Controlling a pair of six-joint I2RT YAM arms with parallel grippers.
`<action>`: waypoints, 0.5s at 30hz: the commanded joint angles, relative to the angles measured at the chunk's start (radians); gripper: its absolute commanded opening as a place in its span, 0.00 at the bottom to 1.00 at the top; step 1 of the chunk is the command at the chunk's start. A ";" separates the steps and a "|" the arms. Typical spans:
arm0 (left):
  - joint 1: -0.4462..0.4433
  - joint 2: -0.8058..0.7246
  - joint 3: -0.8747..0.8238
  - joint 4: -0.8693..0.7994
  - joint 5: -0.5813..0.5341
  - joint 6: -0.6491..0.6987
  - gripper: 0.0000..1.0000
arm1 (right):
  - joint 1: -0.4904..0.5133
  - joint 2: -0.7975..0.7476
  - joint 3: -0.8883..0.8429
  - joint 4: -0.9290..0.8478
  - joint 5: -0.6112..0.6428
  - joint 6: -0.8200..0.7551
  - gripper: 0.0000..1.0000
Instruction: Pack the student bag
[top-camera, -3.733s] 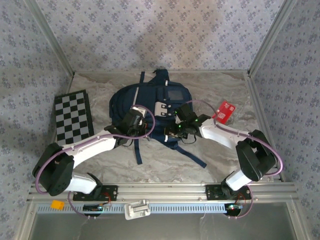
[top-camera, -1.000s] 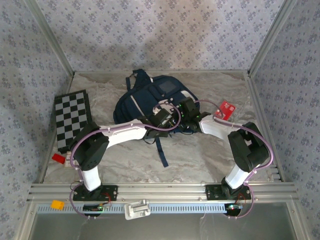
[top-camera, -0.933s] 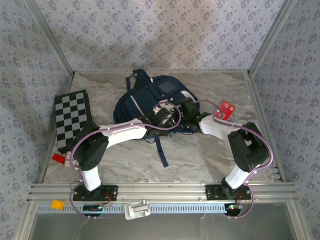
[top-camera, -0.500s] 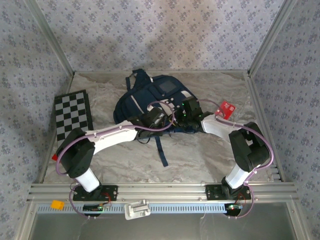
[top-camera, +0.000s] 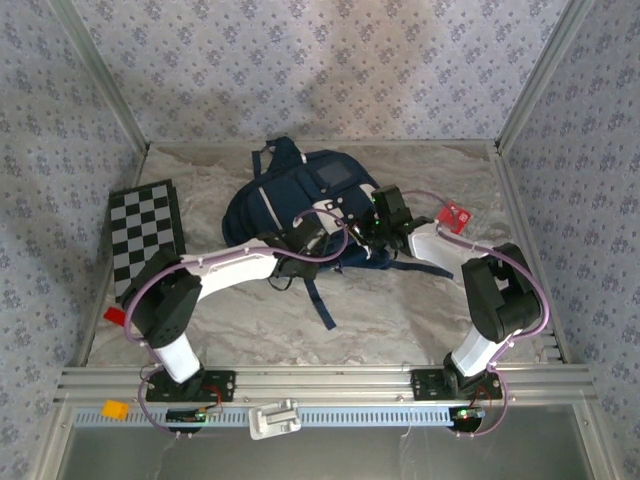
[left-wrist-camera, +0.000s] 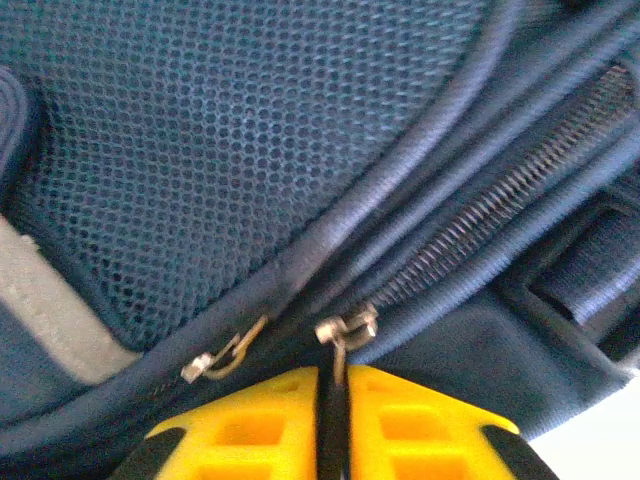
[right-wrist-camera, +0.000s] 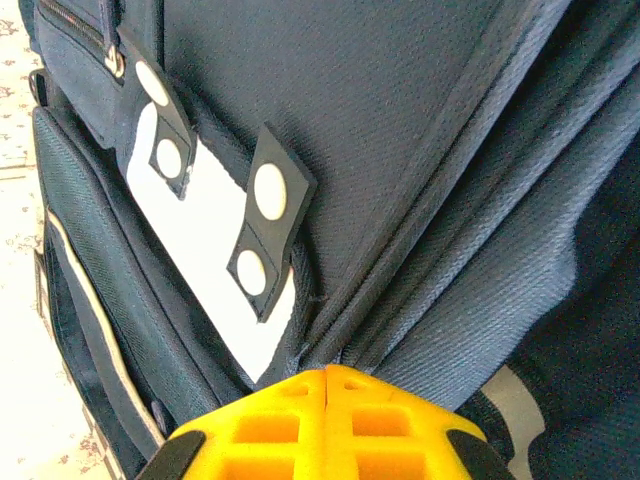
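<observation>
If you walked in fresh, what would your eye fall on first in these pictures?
The navy student bag lies mid-table, with both arms reaching onto it. Up close, the left gripper is nipped on a zipper pull. The right gripper is pinched shut on a fold of the bag beside its white patch. A checkerboard lies at the table's left edge.

My left arm (top-camera: 235, 268) and right arm (top-camera: 440, 252) wear white shells with black joints. Purple cables (top-camera: 322, 212) loop along them. My fingers (left-wrist-camera: 240, 430) are yellow plastic, moulded with square pockets.
</observation>
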 joint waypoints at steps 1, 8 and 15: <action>0.024 0.038 0.041 -0.019 -0.003 -0.005 0.19 | 0.004 -0.024 0.024 -0.034 0.008 -0.020 0.00; 0.041 0.059 0.056 -0.018 -0.009 -0.043 0.05 | 0.024 -0.046 0.021 -0.041 0.014 -0.017 0.00; 0.041 -0.038 0.065 -0.025 0.009 -0.048 0.00 | 0.083 -0.009 -0.004 0.006 0.014 0.029 0.00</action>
